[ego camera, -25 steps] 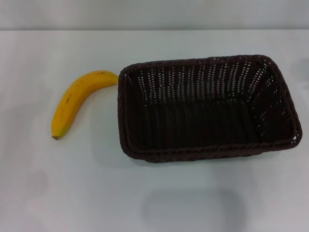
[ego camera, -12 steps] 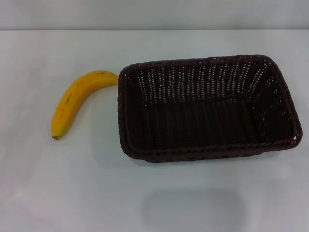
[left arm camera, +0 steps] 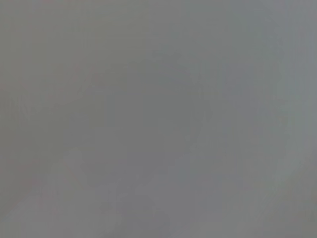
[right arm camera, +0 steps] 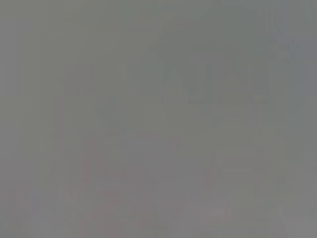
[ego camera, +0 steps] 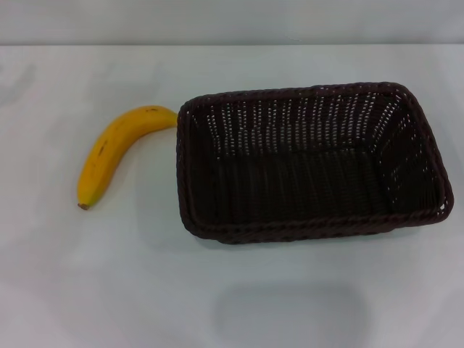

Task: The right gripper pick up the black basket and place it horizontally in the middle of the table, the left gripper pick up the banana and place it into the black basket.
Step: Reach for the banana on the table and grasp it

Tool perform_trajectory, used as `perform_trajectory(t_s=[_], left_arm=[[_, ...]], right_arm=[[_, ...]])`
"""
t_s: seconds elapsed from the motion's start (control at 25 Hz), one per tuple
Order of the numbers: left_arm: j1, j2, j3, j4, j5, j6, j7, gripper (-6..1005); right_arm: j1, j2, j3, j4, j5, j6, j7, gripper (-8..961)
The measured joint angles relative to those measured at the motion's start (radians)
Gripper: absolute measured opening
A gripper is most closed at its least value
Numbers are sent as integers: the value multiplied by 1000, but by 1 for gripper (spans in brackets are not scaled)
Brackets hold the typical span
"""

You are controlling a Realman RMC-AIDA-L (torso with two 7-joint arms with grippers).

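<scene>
Robot body: out of sight in all three views.
The head view takes in no arm, no left gripper and no right gripper, so colours, cables, screws and markings cannot be told. The left wrist view and the right wrist view each give only a plain, featureless grey field, with no finger, housing or cable to be made out in it.
</scene>
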Motion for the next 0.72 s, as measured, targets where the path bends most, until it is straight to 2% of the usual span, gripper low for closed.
perform_trajectory(t_s=[0.12, 0.16, 0.2, 0.24, 0.36, 0.44, 0.48, 0.72], left_arm=[[-59, 45, 0, 32, 192, -86, -144, 786], [-106, 66, 0, 52, 321, -157, -207, 786], [-106, 66, 0, 52, 321, -157, -207, 786], [-142, 74, 0, 61, 416, -202, -242, 786], [-222, 78, 0, 62, 626, -286, -316, 787], [-279, 74, 0, 59, 761, -339, -351, 787], [-331, 67, 0, 59, 866, -390, -372, 787], [-393, 63, 45, 30, 968, -449, -412, 787]], right_arm=[[-3, 0, 23, 31, 30, 10, -49, 372], [-4, 0, 26, 42, 45, 13, -64, 372], [-3, 0, 32, 59, 67, 16, -86, 373], [-2, 0, 40, 80, 89, 23, -110, 373], [2, 0, 71, 127, 136, 62, -169, 374], [2, 0, 102, 156, 156, 98, -204, 374], [2, 0, 122, 172, 164, 118, -221, 375], [3, 0, 246, 257, 188, 234, -315, 377]])
